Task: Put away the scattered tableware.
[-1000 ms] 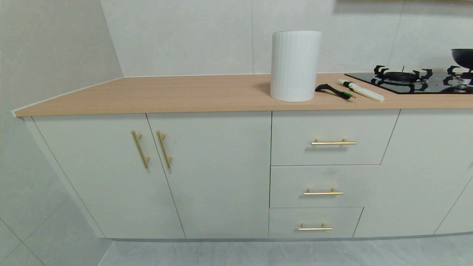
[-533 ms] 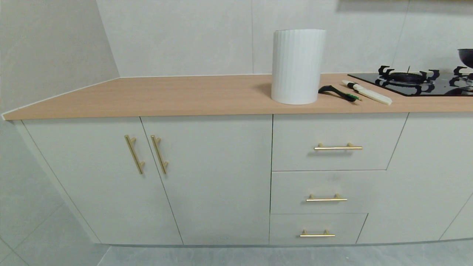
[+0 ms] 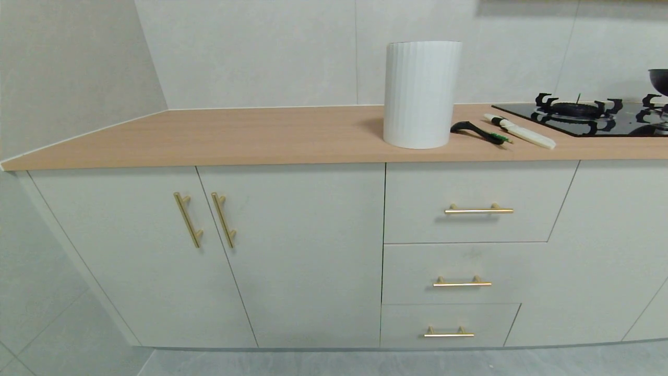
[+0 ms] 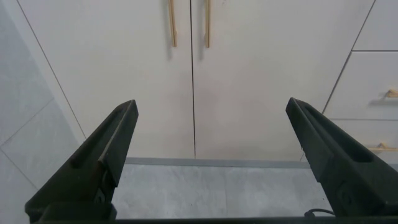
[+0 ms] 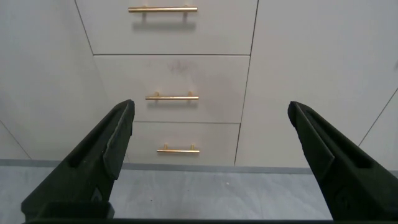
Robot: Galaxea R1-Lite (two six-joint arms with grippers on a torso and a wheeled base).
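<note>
On the wooden countertop (image 3: pixel 235 136) stands a tall white ribbed container (image 3: pixel 421 94). Just right of it lie a black-handled utensil with a green tip (image 3: pixel 477 132) and a cream-coloured knife with a dark and green handle (image 3: pixel 519 131). My left gripper (image 4: pixel 211 109) is open, low in front of the double cabinet doors (image 4: pixel 193 74), holding nothing. My right gripper (image 5: pixel 211 109) is open too, low before the stack of drawers (image 5: pixel 171 81), with nothing between its fingers.
A black gas hob (image 3: pixel 584 112) with pan supports sits at the right end of the counter, with a dark pan (image 3: pixel 658 79) at the edge. Below are two doors with gold handles (image 3: pixel 188 219) and three drawers with gold pulls (image 3: pixel 478 210). Grey tiled floor (image 3: pixel 334 363) lies in front.
The whole head view has shifted: the counter and cabinets now sit a little lower and the hob further right, so the camera moved. No object on the counter has changed place.
</note>
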